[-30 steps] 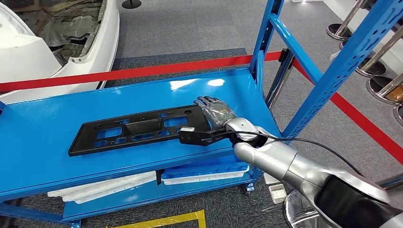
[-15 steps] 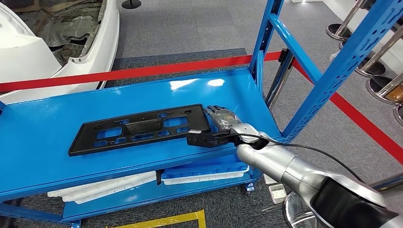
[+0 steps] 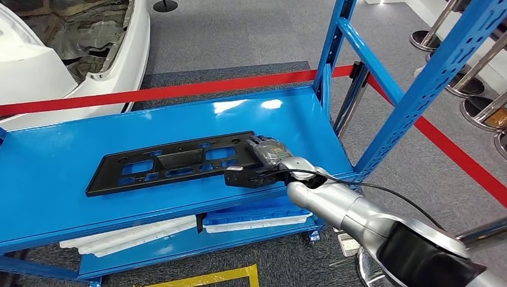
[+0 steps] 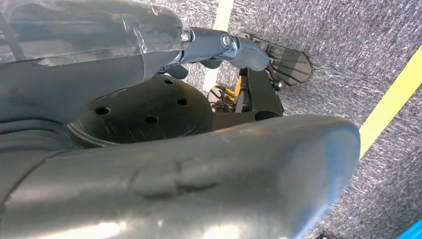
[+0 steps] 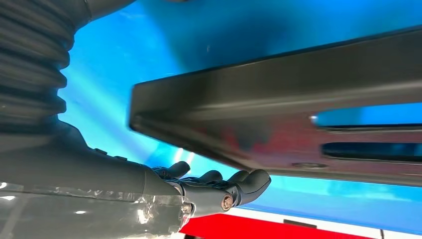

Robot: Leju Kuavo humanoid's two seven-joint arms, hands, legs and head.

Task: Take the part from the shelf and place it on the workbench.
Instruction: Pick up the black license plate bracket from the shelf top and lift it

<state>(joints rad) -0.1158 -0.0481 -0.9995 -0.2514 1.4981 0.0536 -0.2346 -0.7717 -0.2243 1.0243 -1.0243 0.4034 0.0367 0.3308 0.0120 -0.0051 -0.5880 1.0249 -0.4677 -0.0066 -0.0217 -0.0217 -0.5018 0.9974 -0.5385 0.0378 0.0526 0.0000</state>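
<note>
A long flat black part (image 3: 173,162) with several cut-outs lies on the blue shelf deck (image 3: 60,155). My right hand (image 3: 269,152) lies flat on the deck at the part's right end, with its fingers reaching the end edge. In the right wrist view the part's corner (image 5: 298,99) hangs close over the lightly bent fingers (image 5: 219,191), and nothing is gripped between them. My left hand (image 4: 199,164) hangs beside my body above grey carpet, its thumb and fingers apart and holding nothing.
Blue perforated uprights (image 3: 335,42) rise at the shelf's right end. Red barrier tape (image 3: 179,91) runs behind the shelf, with a white car body (image 3: 72,54) beyond it. White trays (image 3: 257,218) lie on the lower deck. Stanchion bases (image 3: 478,89) stand far right.
My right hand has come down at the part's right end. The part has not moved.
</note>
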